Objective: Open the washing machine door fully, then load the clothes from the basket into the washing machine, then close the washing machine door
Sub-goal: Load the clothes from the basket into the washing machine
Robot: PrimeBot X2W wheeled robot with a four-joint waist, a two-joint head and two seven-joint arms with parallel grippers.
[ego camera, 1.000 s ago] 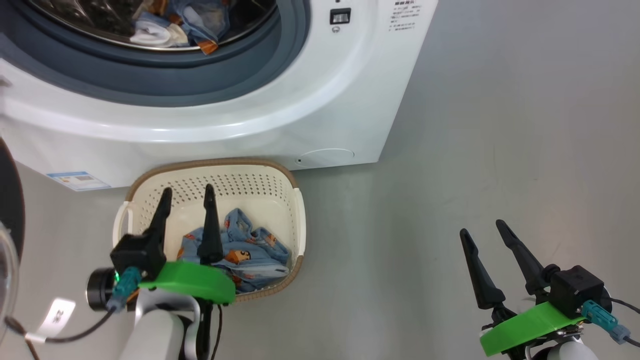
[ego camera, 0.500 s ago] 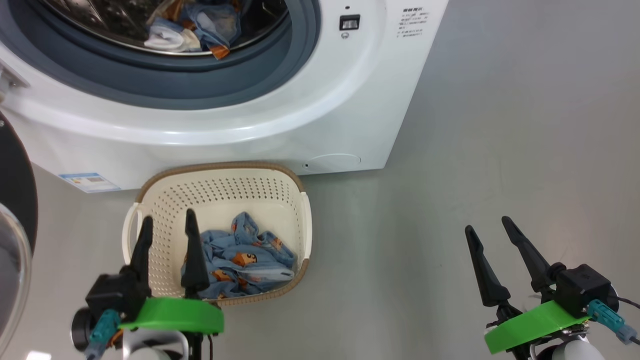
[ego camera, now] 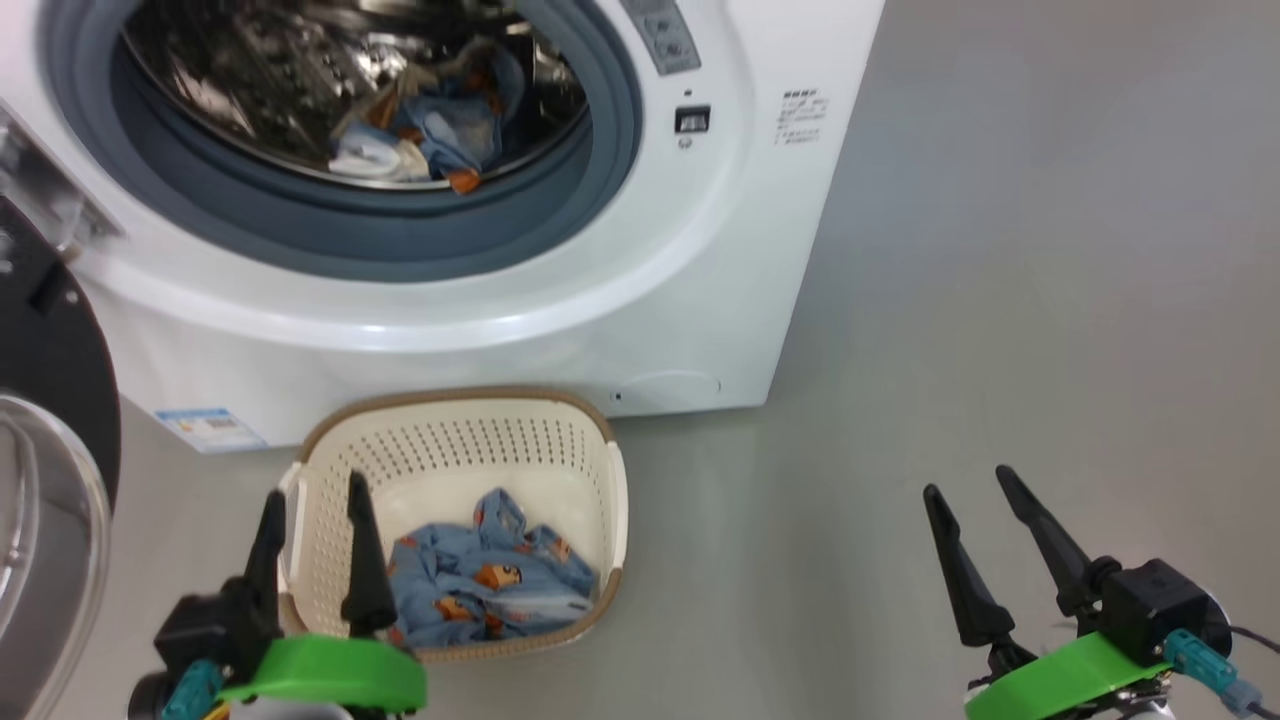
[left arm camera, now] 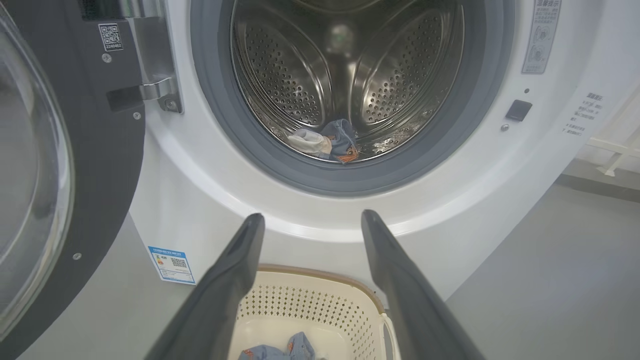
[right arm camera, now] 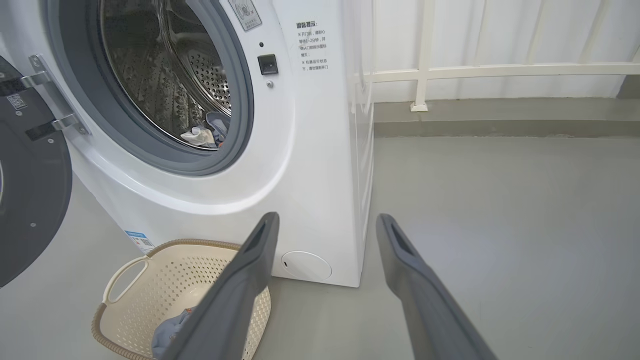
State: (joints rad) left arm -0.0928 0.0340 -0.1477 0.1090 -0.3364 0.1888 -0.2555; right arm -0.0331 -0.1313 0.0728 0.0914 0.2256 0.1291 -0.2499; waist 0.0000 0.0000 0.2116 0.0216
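Note:
The white washing machine (ego camera: 700, 300) stands with its drum exposed, and light-blue and white clothes (ego camera: 430, 140) lie at the drum's front. The washing machine door (ego camera: 50, 400), black-rimmed with a glass bowl, hangs swung out at the left. On the floor before the machine sits the cream basket (ego camera: 460, 440) with a blue printed piece of the clothes (ego camera: 490, 585) inside. My left gripper (ego camera: 313, 488) is open and empty over the basket's near left edge. In the left wrist view the left gripper (left arm camera: 312, 215) points at the machine's front above the basket (left arm camera: 310, 300). My right gripper (ego camera: 968, 480) is open and empty over bare floor.
Grey floor (ego camera: 1000, 300) stretches to the right of the machine. A white railing (right arm camera: 425, 75) and a low kerb run behind it. A blue label (ego camera: 205, 428) marks the machine's lower left corner. The open door (right arm camera: 35, 200) takes up the space left of the basket.
The head view has tilted up, so more of the drum shows. My left gripper has drawn back from deep over the basket to its near left edge. The right gripper has barely moved.

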